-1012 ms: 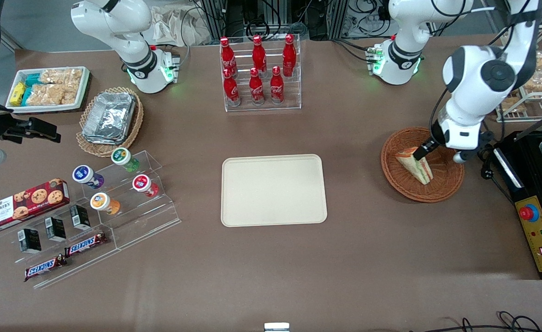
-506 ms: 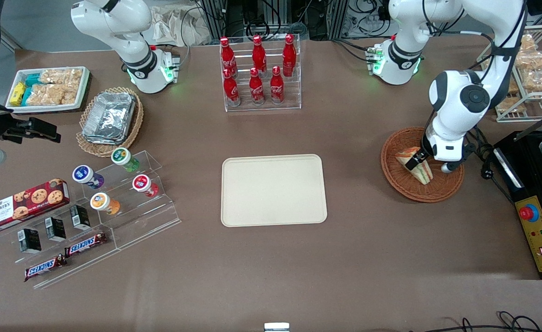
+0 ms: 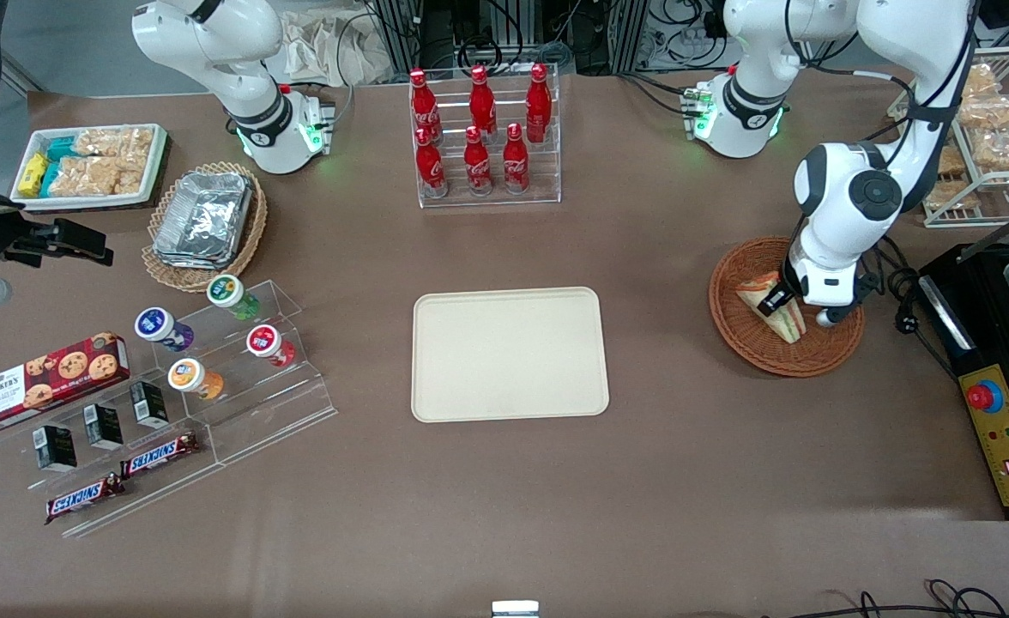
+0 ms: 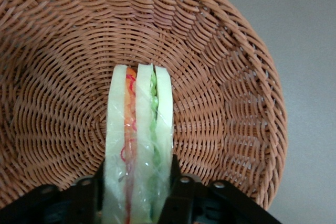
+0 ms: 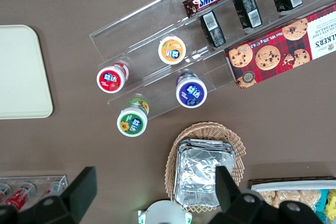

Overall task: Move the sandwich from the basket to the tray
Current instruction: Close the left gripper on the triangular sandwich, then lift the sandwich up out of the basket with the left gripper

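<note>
claw [image 4: 137, 195] down in basket [image 3: 749, 348], frame's right, fingers flanking sandwich [image 4: 138, 140], seemingly clamped on it; soft, light, film-wrapped, best pinched gently across bread faces.

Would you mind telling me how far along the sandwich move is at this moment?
Done: the gripper is down in the basket with a finger on each side of the sandwich. In hand: the grasp; the fingers touch the bread, but the sandwich sits in the basket, not lifted. Left: raise it, carry it to the tray, which holds nothing, and release.
</note>
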`<action>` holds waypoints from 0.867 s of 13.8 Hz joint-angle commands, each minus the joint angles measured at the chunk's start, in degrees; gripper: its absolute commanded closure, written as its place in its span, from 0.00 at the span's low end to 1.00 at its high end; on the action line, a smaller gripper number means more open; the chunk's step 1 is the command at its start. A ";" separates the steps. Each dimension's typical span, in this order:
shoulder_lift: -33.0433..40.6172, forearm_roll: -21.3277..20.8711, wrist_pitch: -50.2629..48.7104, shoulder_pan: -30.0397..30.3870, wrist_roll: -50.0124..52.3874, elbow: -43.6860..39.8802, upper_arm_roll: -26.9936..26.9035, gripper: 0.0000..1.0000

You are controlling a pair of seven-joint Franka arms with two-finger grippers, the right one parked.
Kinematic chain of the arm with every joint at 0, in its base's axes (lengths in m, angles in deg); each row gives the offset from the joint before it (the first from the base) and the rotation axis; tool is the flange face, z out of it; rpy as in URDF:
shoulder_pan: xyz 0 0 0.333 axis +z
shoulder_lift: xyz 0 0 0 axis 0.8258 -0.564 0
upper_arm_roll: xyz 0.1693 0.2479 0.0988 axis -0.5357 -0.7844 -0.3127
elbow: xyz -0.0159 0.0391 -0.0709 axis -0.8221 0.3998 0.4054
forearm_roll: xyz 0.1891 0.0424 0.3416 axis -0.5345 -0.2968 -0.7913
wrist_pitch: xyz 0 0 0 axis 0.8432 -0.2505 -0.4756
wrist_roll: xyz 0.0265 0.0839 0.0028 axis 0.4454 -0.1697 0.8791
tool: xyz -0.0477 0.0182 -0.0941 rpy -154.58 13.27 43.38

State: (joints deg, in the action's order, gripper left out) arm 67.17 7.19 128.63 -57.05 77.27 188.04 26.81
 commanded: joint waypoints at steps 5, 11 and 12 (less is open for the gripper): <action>8.29 -4.22 -17.82 -0.03 0.56 -8.04 0.83 1.00; 6.99 -4.07 -54.85 -1.08 -4.97 -38.18 5.13 1.00; 6.98 -3.98 -56.97 -1.17 -5.76 -41.01 6.18 1.00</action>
State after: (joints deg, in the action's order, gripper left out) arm 76.50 3.03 77.02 -58.18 73.55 154.53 31.41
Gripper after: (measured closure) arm 0.793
